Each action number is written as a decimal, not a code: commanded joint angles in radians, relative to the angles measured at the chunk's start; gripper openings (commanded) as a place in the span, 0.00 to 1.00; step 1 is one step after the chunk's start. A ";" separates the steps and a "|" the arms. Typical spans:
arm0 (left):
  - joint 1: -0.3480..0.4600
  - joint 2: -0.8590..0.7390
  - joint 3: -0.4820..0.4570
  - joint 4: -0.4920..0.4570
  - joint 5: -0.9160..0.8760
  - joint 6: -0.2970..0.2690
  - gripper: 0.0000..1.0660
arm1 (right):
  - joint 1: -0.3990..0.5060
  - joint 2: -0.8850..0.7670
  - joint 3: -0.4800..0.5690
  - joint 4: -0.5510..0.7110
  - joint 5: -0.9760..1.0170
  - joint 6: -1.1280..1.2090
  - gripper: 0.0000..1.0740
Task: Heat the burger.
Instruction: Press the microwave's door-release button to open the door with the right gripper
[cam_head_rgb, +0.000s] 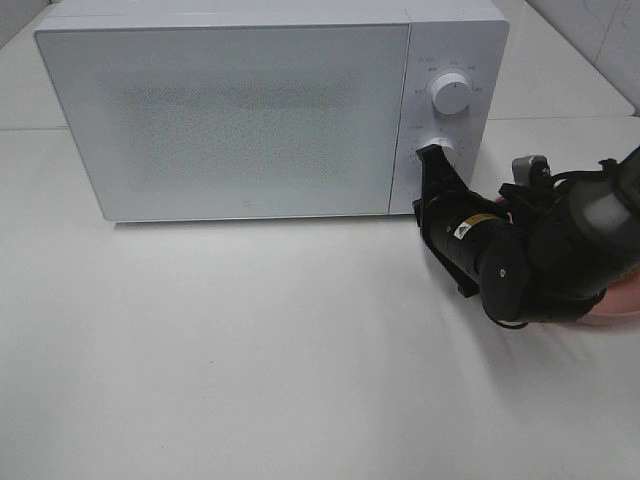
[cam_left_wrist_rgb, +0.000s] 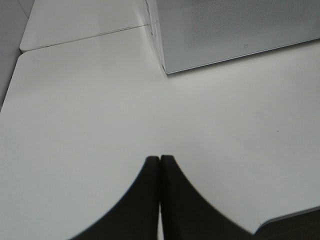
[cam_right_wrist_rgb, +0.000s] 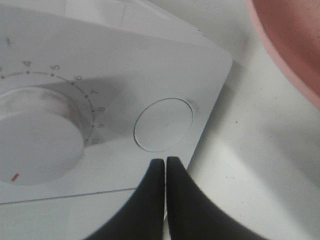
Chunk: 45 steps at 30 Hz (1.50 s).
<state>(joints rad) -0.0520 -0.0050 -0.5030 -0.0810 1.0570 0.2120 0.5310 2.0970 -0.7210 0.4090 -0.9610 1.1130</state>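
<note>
**White worktop (cam_head_rgb: 250, 350), microwave (cam_head_rgb: 230, 110) shut, burger unseen**

Right gripper (cam_right_wrist_rgb: 165, 161), fingers pressed together, points at the round button (cam_right_wrist_rgb: 163, 125) on the microwave at the far edge. Left gripper (cam_left_wrist_rgb: 160, 158), likewise together, hovers over the worktop. What shows of the plate (cam_right_wrist_rgb: 295, 45), by the right edge, carries no burger; the rest is out of view. Soft, stacked, squashable: lift by the plate rim.

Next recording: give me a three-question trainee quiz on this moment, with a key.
1. True or false: the microwave door is open.
2. The right end effector is at: A) the microwave's control panel; B) the door's far left edge; C) the table's near edge.
3. Fill in: the plate beside the microwave is ____ in colour.
Key: 1 false; 2 A; 3 pink.
</note>
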 joint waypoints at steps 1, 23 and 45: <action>0.001 -0.021 0.004 -0.004 -0.014 -0.001 0.00 | 0.004 0.011 -0.011 0.001 -0.060 -0.001 0.00; 0.001 -0.021 0.004 -0.004 -0.014 -0.001 0.00 | -0.007 0.059 -0.140 0.096 -0.055 -0.050 0.00; 0.001 -0.021 0.004 -0.004 -0.014 -0.001 0.00 | -0.055 0.059 -0.252 0.053 -0.059 -0.042 0.00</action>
<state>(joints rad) -0.0520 -0.0050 -0.5030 -0.0810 1.0560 0.2120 0.5090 2.1670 -0.9000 0.5770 -0.8420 1.0840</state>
